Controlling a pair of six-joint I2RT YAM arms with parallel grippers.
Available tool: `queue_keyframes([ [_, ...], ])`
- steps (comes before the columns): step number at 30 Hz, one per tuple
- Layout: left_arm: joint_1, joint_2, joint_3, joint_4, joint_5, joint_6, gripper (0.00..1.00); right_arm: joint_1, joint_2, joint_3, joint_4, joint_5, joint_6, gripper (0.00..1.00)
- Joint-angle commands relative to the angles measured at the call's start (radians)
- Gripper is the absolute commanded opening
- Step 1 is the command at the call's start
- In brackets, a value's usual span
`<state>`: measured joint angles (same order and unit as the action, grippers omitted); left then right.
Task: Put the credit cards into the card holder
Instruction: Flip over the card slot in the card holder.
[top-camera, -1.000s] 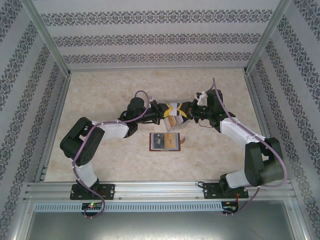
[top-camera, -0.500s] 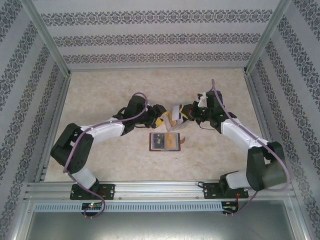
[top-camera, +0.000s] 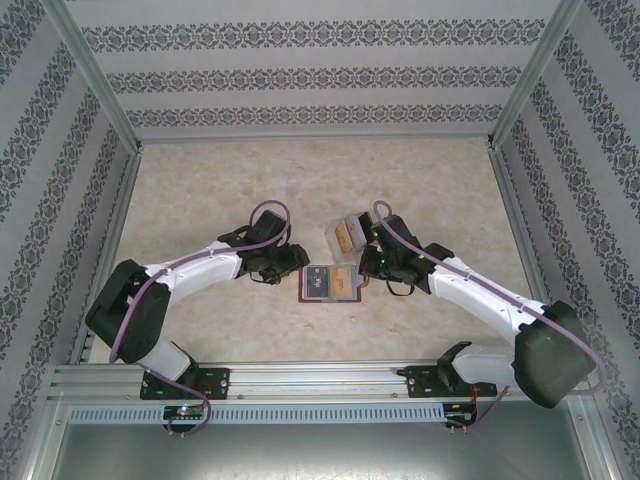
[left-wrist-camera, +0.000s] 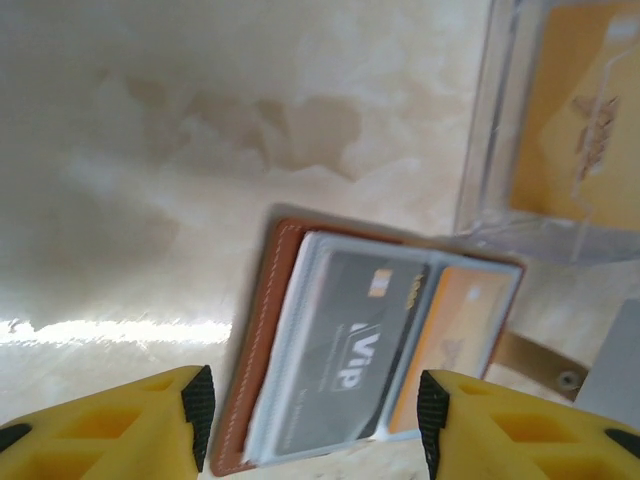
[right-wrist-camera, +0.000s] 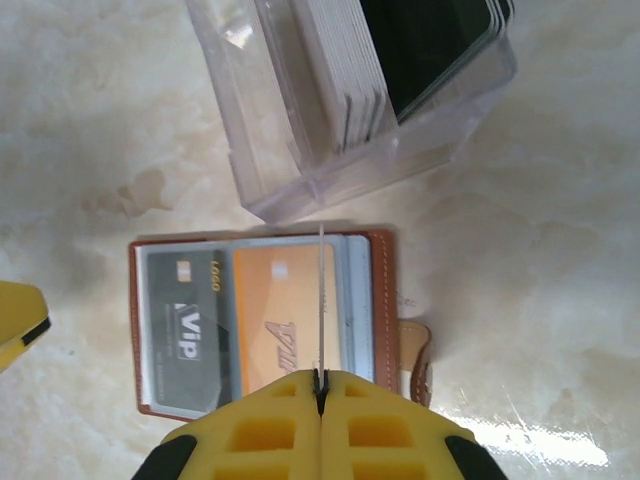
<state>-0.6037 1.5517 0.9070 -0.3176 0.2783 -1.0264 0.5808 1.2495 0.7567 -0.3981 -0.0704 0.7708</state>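
The reddish-brown card holder (top-camera: 303, 285) lies open and flat on the table between both arms. Its sleeves show a black VIP card (right-wrist-camera: 185, 330) and an orange card (right-wrist-camera: 275, 320). My right gripper (right-wrist-camera: 320, 378) hovers over the holder's right half, shut on a thin pale credit card (right-wrist-camera: 320, 300) that I see edge-on, standing upright. My left gripper (left-wrist-camera: 315, 420) is open above the holder's leather edge (left-wrist-camera: 252, 345), with nothing between its fingers. In the top view the left gripper (top-camera: 297, 262) and right gripper (top-camera: 364, 262) flank the holder.
A clear plastic case (right-wrist-camera: 360, 110) with several more cards stands just beyond the holder (top-camera: 347, 235); a gold card shows through it (left-wrist-camera: 585, 120). The holder's snap tab (right-wrist-camera: 415, 355) sticks out on its right. Patterned walls enclose the marble table.
Both arms have come down and nearer, from the clear case to the card holder. The left gripper has opened; the right gripper has shut on the card.
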Motion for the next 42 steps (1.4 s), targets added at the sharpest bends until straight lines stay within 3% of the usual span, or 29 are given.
queue_keyframes([
  [1,-0.032,0.024,0.013,-0.051,-0.042,0.082,0.57,0.007,-0.009,-0.071,0.084,-0.025,0.011,0.02],
  [12,-0.051,0.077,-0.005,0.044,-0.031,0.030,0.56,-0.023,0.022,-0.162,0.237,-0.119,0.008,0.02],
  [31,-0.070,0.147,-0.011,0.102,-0.009,0.015,0.52,-0.032,0.014,-0.195,0.253,-0.079,-0.037,0.02],
  [42,-0.085,0.186,-0.034,0.172,0.025,-0.005,0.40,-0.024,0.041,-0.233,0.388,-0.148,0.018,0.02],
])
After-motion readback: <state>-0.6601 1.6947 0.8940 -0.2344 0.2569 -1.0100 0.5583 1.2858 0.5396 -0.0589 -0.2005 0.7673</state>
